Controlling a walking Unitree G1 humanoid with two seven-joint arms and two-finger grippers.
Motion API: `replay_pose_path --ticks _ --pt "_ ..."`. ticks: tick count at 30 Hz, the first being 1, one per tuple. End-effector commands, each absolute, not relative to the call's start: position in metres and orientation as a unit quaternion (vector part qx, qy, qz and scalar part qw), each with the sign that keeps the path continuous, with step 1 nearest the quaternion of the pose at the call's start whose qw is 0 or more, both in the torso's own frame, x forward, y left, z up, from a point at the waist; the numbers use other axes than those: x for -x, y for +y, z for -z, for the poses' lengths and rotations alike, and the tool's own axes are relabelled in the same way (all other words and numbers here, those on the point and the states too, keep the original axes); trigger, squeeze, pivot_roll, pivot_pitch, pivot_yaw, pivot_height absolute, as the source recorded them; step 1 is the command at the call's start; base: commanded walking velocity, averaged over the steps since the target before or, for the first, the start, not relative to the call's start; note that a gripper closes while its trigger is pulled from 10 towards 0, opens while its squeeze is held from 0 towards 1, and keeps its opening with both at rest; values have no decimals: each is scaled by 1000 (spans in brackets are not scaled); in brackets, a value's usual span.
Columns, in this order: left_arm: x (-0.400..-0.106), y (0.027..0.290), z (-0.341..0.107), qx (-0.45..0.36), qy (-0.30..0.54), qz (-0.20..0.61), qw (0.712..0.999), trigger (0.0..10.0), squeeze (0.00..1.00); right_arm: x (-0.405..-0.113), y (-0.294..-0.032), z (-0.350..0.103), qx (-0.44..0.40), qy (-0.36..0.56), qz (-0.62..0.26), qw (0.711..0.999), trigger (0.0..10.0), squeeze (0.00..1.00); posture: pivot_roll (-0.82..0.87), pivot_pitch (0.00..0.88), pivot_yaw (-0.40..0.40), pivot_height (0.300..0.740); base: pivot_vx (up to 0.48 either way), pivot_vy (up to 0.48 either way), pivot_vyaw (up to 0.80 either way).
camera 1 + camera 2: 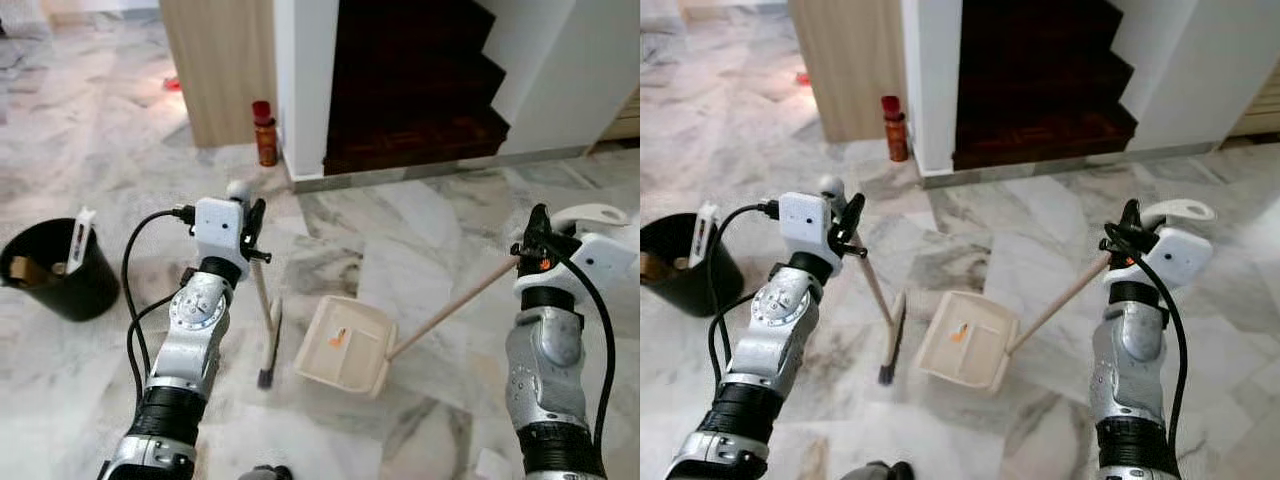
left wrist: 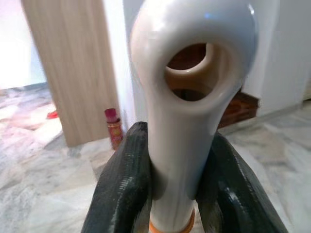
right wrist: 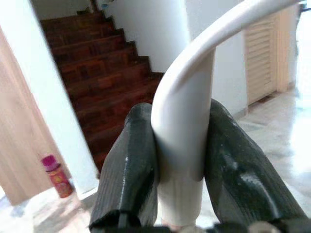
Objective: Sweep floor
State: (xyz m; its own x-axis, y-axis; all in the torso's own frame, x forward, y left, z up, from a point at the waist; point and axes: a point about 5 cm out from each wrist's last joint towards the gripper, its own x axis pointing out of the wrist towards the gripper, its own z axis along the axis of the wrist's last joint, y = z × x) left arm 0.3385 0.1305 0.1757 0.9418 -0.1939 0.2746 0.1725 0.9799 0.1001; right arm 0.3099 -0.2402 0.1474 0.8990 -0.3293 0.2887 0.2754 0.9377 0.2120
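Observation:
My left gripper (image 1: pixel 256 225) is shut on the white top of a broom handle (image 2: pixel 187 97). The broom's wooden stick runs down to its dark head (image 1: pixel 270 345) on the marble floor. My right gripper (image 1: pixel 538 232) is shut on the curved white grip (image 3: pixel 194 97) of a dustpan handle. That long wooden stick slants down to the cream dustpan (image 1: pixel 345 345), which rests on the floor between my arms. A small orange scrap (image 1: pixel 337 338) lies in the pan. The broom head stands just left of the pan, a short gap apart.
A black bin (image 1: pixel 55 268) with rubbish stands on the floor at my left. A red-capped bottle (image 1: pixel 264 133) stands by the white pillar (image 1: pixel 300 80) and wooden panel. Dark wooden stairs (image 1: pixel 410 90) rise straight ahead. Open marble floor lies around the pan.

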Motion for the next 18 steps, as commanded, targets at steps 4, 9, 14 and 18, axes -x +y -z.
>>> replay_pose_path --ticks 4,9,14,18 --pt "-339 128 -188 -34 -172 98 980 10000 0 -311 -245 -162 -79 -192 159 965 10000 0 77 83 -50 740 0 300 0" --pt "-339 129 -189 -34 -172 97 980 10000 0 -311 -250 -164 -78 -193 165 964 10000 0 75 88 -56 740 0 299 0" --pt "-338 129 -188 -34 -172 95 980 10000 0 -310 -252 -163 -83 -187 165 965 10000 0 75 89 -57 740 0 302 -196" --pt "-338 129 -189 -34 -172 96 980 10000 0 -310 -251 -164 -78 -190 166 964 10000 0 78 90 -58 740 0 301 -261"
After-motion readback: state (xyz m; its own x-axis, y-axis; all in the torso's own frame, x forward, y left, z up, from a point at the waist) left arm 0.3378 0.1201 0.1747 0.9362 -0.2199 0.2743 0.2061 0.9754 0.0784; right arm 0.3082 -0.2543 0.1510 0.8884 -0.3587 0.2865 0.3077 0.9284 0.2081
